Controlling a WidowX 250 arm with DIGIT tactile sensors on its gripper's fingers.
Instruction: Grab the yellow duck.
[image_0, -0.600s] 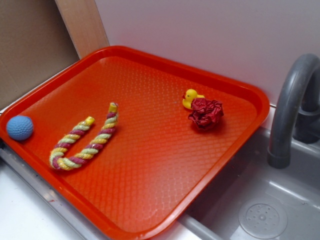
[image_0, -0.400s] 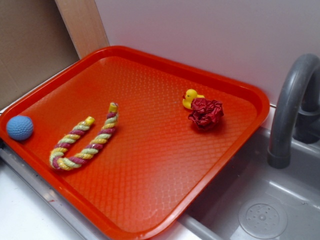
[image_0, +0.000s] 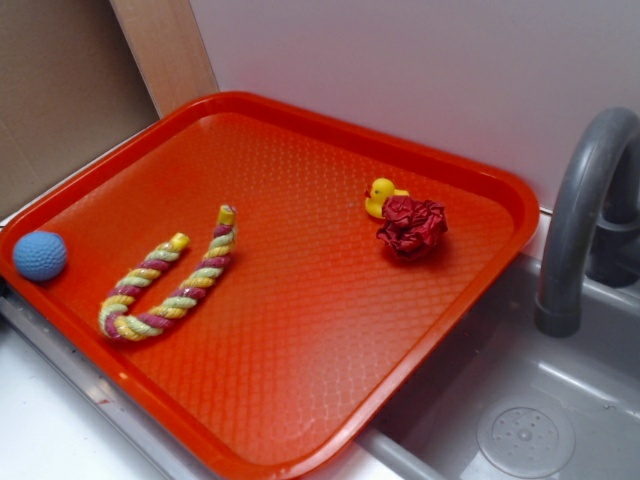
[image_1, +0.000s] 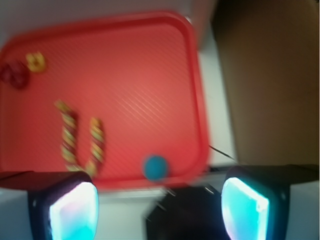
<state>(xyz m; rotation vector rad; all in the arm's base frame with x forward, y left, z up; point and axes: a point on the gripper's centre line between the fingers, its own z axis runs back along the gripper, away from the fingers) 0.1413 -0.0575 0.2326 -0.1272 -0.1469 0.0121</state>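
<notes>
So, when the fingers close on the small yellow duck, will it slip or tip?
The yellow duck looks glossy and rounded, so it may slip sideways. It seems tiny, so probably light and easily tipped. The red wrinkly ball sits almost against it and may get nudged.

My end effector (image_1: 159, 205) shows only in the wrist view, where my two fingers (image_1: 70, 209) sit at the bottom corners of the frame, one to the left and one to the right. They stand wide apart, with nothing between them. Each pad glows pale cyan inside a dark housing. The picture is blurred, so finer detail of the fingers is lost. The exterior view shows no part of my arm.
</notes>
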